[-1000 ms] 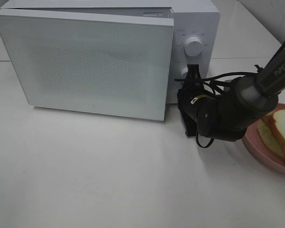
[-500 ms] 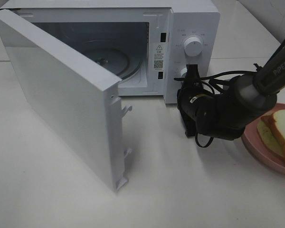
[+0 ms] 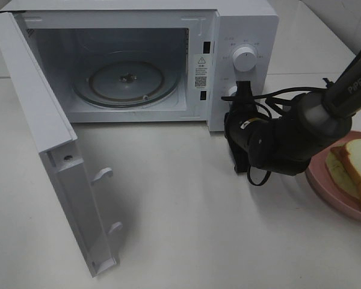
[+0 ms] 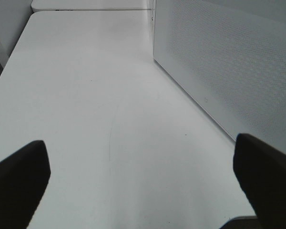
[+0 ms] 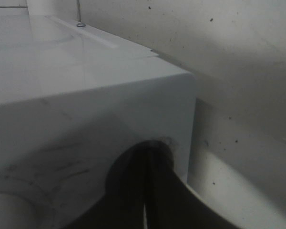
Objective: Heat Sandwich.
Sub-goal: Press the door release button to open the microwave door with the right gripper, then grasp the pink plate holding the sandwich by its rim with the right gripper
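White tabletop (image 3: 186, 241) is carrying a white microwave (image 3: 253, 27), whose door (image 3: 54, 168) is hanging wide open at its front left and showing the glass turntable (image 3: 126, 81) bare inside. To the microwave's right, near its front corner, the sandwich (image 3: 356, 165) is lying on a pink plate (image 3: 322, 183), both partly cut off by the edge of the high view. The right gripper (image 3: 240, 90) is sitting between plate and microwave with its jaws pressed together on nothing. Its tips are pointing at the lower knob of the microwave's control panel and seem to be touching it in the right wrist view. The left gripper (image 4: 143, 167) is hovering with jaws spread wide and empty, out beside the outer face of the microwave's door. Judging by the soft sliced bread and loose filling, the sandwich is going to be light, squashy and prone to sliding apart. Gripping the stiff plate rim nearest the microwave, and carrying it level, is looking safer than pinching the bread.
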`<state>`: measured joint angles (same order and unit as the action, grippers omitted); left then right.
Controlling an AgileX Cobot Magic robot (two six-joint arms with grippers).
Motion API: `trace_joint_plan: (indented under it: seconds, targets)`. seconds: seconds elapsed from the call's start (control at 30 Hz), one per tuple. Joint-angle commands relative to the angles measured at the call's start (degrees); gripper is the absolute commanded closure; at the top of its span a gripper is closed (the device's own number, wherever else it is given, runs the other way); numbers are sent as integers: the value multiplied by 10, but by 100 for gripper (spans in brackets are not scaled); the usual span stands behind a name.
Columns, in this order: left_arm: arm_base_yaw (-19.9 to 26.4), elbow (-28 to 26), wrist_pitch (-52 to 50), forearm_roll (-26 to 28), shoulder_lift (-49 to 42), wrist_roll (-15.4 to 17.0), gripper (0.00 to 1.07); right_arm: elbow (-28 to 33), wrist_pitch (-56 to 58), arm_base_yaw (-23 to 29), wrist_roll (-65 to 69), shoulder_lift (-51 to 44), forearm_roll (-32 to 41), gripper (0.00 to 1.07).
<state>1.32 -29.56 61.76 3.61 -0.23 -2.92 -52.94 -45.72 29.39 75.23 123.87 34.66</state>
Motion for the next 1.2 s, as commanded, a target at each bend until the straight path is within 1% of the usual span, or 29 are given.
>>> trace_joint_plan:
  seconds: [0.03, 0.17, 0.23, 0.3, 0.37, 0.43, 0.53, 0.67, 0.9, 1.07, 1.17, 1.2]
  targets:
    - [2, 0, -6, -1, -11, 2, 7, -46, -90, -19, -11, -11, -44, 107]
    - [2, 0, -6, -1, -11, 2, 7, -32, -55, -19, -9, -22, -47, 107]
    - [2, 0, -6, -1, -11, 2, 7, -13, -25, -19, -9, -38, -47, 107]
    - [2, 0, -6, -1, -11, 2, 7, -7, -14, -19, -9, -42, -48, 107]
    - [2, 0, -6, -1, -11, 2, 7, 11, 28, -18, -5, -54, -48, 107]
    - [2, 0, -6, -1, -11, 2, 7, 19, 37, -18, -2, -58, -49, 107]
    - [2, 0, -6, -1, -11, 2, 7, 41, 60, -18, 3, -76, -68, 107]
    - [2, 0, -6, -1, -11, 2, 7, 57, 105, -18, 2, -91, -77, 107]
    - [2, 0, -6, -1, -11, 2, 7, 77, 150, -18, -13, -113, -97, 107]
    - [2, 0, -6, -1, -11, 2, 7, 87, 198, -18, -21, -145, -127, 107]
    - [2, 0, -6, -1, -11, 2, 7, 87, 245, -19, -37, -171, -183, 106]
    - [2, 0, -6, -1, -11, 2, 7, 87, 245, -19, -37, -171, -183, 106]
